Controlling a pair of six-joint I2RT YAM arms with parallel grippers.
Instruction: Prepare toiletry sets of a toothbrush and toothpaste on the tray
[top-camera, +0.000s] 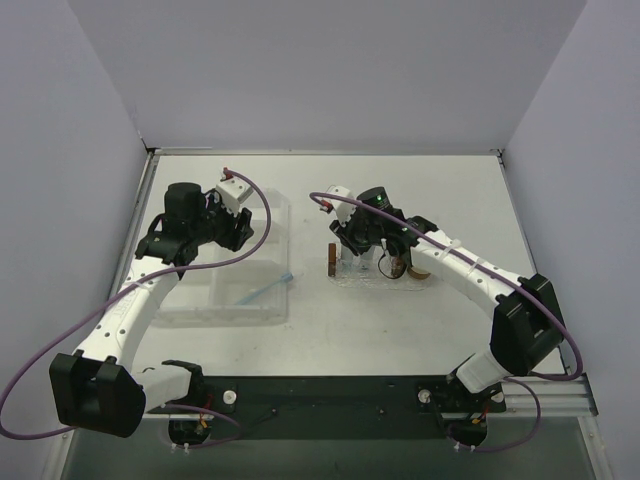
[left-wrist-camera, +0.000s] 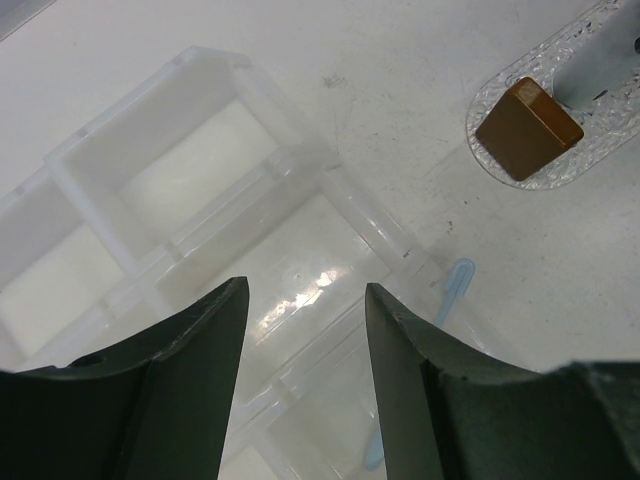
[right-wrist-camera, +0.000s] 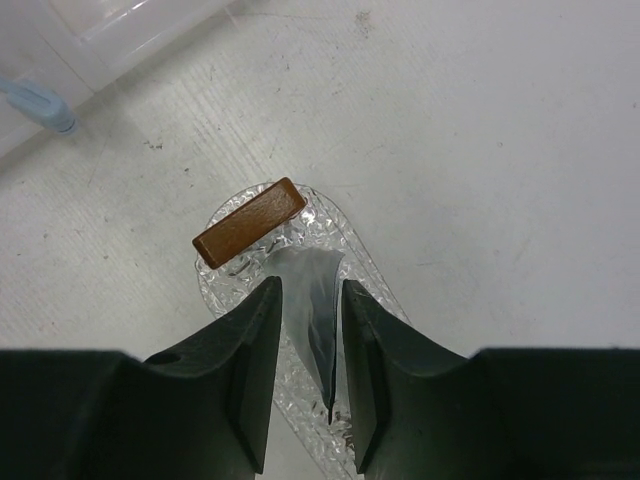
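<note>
Currently my right end effector brackets the small pale grey-white squeeze tube of toothpaste over the clear, bumpy oval tray, beside a brown rectangular block; I cannot tell whether the jaws grip it or merely flank it. I should part them gently and lift straight up, so the tube settles inside the rim. My left end effector hangs open above the clear compartment box. Only the top view shows the slim light-blue toothbrush whole, at that box's edge.
</note>
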